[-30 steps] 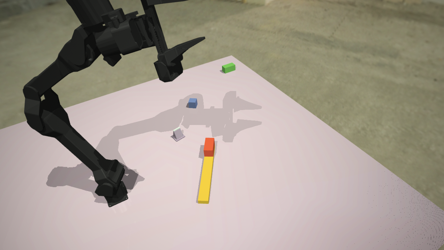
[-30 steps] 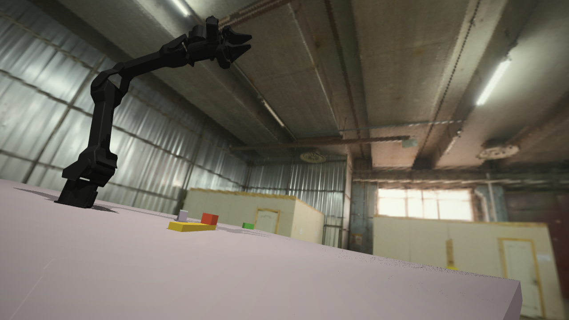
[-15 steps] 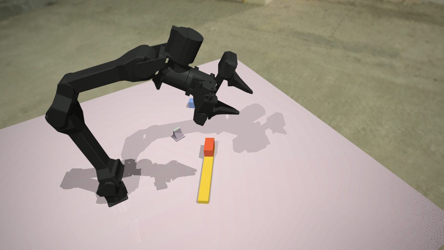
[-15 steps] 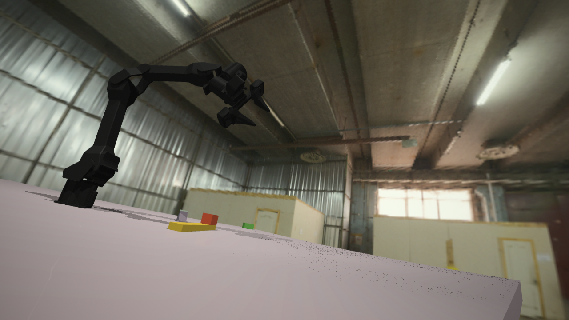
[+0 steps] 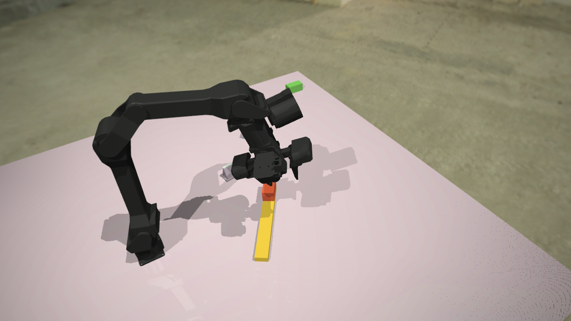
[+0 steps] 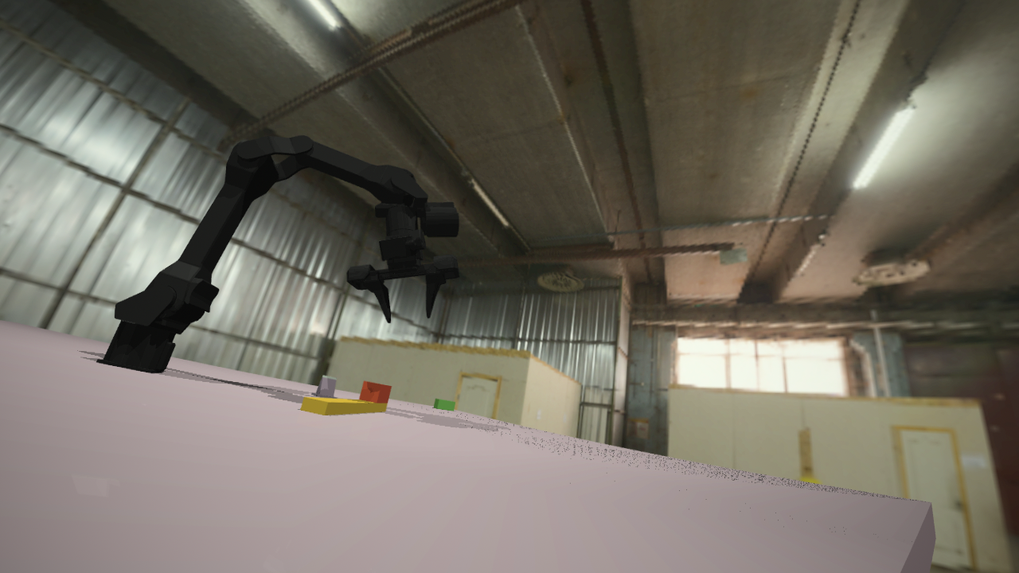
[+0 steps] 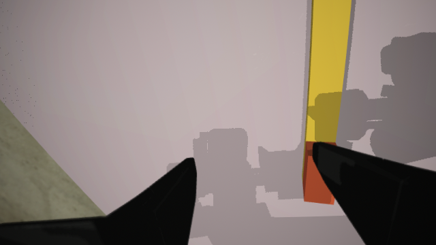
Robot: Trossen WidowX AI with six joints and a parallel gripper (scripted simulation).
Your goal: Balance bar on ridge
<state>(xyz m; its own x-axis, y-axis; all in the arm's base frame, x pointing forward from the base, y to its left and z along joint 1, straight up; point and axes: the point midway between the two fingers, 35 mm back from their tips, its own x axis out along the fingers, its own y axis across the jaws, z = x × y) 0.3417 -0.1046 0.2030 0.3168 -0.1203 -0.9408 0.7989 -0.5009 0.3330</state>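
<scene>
Hovering wide open and empty, the pincer (image 6: 407, 313) hangs high above the bar (image 5: 265, 226), lying flat on the table (image 5: 399, 223) below; next it must descend and grasp it.

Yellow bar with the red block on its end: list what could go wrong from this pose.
1. The red block weights one end of the yellow bar, so a mid-length grasp would likely tip it on the ridge.
2. The open pincer hangs high over the block end, with only one finger above the bar; descending here could strike the block.
3. The ridge is small and partly hidden under the wrist in the top view, so alignment may be off.
</scene>
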